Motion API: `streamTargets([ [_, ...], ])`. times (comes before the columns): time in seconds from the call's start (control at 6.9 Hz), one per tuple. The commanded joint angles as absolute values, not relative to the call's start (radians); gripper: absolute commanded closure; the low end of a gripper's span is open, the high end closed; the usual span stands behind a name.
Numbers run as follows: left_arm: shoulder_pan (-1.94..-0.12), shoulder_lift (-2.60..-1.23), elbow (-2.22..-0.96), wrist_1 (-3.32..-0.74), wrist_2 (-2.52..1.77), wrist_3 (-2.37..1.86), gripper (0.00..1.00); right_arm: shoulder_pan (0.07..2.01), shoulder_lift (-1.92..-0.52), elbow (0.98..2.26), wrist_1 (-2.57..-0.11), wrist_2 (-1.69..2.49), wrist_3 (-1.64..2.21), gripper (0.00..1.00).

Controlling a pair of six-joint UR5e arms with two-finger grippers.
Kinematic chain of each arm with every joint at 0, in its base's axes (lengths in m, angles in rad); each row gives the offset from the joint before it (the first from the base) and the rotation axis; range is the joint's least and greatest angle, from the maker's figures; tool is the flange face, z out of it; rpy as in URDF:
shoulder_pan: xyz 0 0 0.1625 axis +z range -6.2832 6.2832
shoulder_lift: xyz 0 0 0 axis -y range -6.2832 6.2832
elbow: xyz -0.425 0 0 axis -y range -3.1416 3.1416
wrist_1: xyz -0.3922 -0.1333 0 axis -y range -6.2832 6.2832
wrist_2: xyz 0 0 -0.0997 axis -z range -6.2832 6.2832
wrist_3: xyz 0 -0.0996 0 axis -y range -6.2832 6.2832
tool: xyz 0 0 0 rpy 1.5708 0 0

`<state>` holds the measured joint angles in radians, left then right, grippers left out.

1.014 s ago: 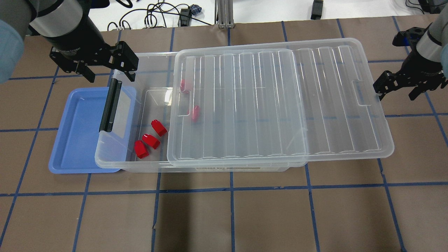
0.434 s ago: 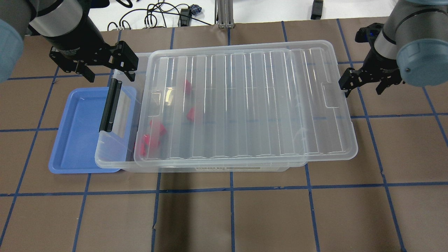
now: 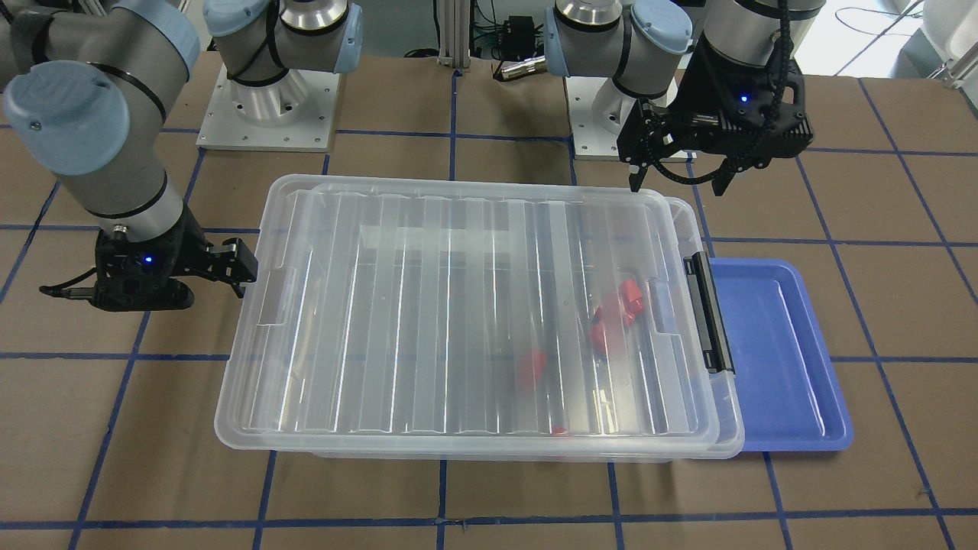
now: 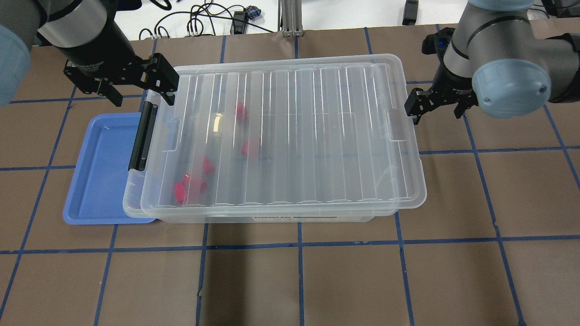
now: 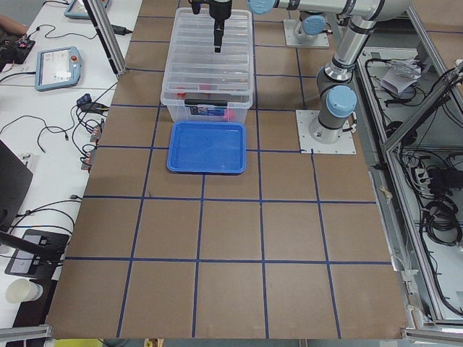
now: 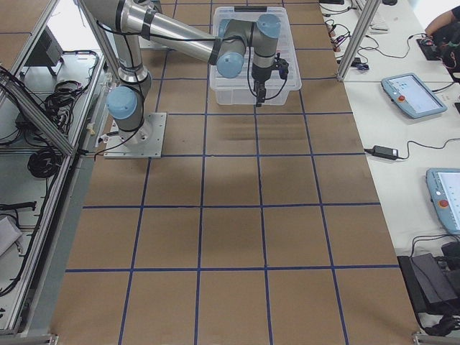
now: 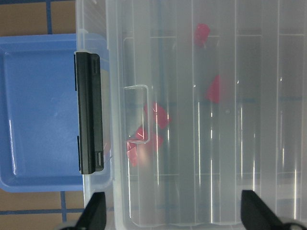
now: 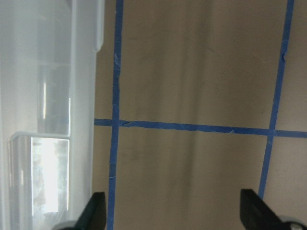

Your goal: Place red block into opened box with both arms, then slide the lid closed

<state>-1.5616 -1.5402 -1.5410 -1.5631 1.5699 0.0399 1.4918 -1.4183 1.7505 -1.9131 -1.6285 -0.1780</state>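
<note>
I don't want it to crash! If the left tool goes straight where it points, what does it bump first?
Probably the lid. The left tool points down over the lid's corner by the black latch, though the height between them is hard to judge.

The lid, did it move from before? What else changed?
The lid slid toward the robot's left across the box, now covering the red blocks. The right tool, open, followed against its short end, seemingly pushing. The left tool, box and blue tray stayed put.
</note>
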Motion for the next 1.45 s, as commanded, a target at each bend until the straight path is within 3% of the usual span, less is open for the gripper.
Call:
streamTargets([
  [0.0, -1.562, -1.539, -1.543, -1.562, 1.568, 0.040, 0.00, 1.509, -1.410, 1.741, -1.919, -1.631, -0.179, 0.00],
  [0.29, -1.562, -1.539, -1.543, -1.562, 1.568, 0.040, 0.00, 1.502, -1.434, 1.677, -1.898, -1.640, -0.178, 0.00],
  [0.72, -1.562, -1.540, -1.548, -1.562, 1.566, 0.040, 0.00, 1.587, -1.470, 1.450, -1.628, -1.577, -0.091, 0.00],
  [1.3, -1.562, -1.540, -1.549, -1.562, 1.566, 0.040, 0.00, 1.634, -1.457, 1.425, -1.572, -1.571, -0.015, 0.00],
])
